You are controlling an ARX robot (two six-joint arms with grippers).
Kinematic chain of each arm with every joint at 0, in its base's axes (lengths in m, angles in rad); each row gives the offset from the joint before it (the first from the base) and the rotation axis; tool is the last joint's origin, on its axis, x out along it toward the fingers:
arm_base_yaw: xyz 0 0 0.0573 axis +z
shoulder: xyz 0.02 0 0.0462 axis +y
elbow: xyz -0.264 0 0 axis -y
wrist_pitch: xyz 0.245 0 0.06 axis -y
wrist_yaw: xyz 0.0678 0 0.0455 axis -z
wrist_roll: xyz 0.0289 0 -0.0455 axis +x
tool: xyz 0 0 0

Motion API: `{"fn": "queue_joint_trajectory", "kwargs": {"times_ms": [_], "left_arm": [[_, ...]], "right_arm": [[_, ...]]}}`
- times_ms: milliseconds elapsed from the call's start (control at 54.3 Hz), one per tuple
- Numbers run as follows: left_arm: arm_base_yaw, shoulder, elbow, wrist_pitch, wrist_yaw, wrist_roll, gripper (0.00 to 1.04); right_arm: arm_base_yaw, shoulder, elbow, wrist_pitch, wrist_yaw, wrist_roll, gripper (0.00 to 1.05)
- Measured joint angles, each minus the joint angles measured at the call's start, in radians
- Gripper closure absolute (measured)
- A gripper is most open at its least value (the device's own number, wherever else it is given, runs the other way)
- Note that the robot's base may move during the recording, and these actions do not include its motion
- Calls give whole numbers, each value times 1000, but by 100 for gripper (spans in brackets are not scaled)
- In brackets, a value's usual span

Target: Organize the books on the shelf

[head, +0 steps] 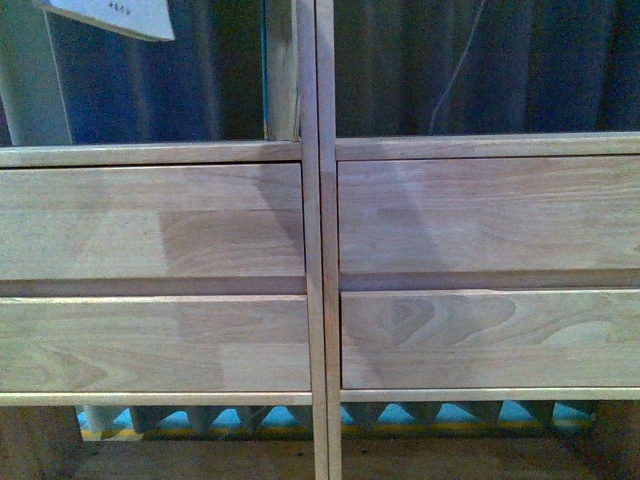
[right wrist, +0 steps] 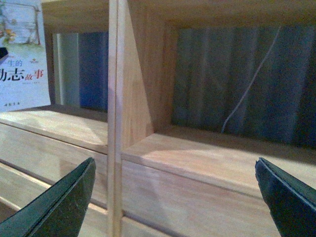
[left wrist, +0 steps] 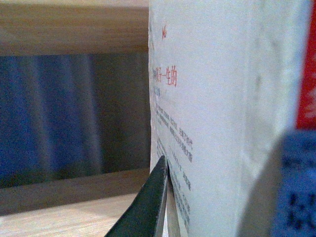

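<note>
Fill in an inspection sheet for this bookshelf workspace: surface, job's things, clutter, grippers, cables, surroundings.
Surface: shelf, light wood, two columns, drawer fronts closed.
Job's things: one white book with red and dark print, at the left compartment.
Clutter: nothing seen.
Grippers: left gripper appears shut on the book, one finger against its cover, the other hidden; right gripper open, holding nothing.
Cables: thin pale cord hanging behind the right compartment.
Surroundings: dark blue curtain behind the shelf.
</note>
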State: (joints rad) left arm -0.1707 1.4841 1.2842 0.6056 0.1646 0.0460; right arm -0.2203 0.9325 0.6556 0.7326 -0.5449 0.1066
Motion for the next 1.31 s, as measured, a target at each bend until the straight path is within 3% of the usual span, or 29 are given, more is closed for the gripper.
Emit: {"fn": "queue_joint_trajectory", "kwargs": {"times_ms": [74,276,774,1308], "left_arm": [[28,44,37,-8,-6,47,88],[70,158,154,-54,-12,101,88],[96,568,648,-170,-31,213,88],[79,878,985,-203,-39,274,88]], "right_arm": [[0,-48,-42,28,16,-85,7],[0,-70,-55,33,23,-151,7],[0,-69,-59,33,25,-161,7],[0,-69,-59,33,25,-164,7]]}}
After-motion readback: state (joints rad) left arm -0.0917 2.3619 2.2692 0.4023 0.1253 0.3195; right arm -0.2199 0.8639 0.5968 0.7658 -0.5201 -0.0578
